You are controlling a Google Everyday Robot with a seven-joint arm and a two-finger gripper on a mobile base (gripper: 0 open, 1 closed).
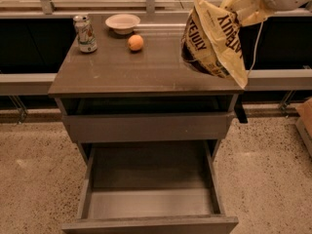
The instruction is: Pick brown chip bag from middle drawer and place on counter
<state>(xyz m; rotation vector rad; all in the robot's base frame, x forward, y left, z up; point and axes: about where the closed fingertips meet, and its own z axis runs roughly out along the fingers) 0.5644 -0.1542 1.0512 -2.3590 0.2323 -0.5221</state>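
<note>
The end effector (pixel 242 6) clenches the brown chip bag (pixel 212 38) by its top (bag hanging free) above the right edge of the worktop (pixel 136 67), positioned for lowering.

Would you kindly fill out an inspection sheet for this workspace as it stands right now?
Surface: counter, glossy grey-brown; the bag is not yet set on it.
Job's things: chip bag held in the air over the counter's right side; middle drawer pulled open, nothing seen inside.
Clutter: soda can, bowl and orange at the counter's back left, apart from each other.
Grippers: tool at the top right, shut on the chip bag's upper end.
Cables: thin white cable hanging just right of the bag.
Surroundings: speckled floor around the cabinet; part of a brown box at the right edge.
</note>
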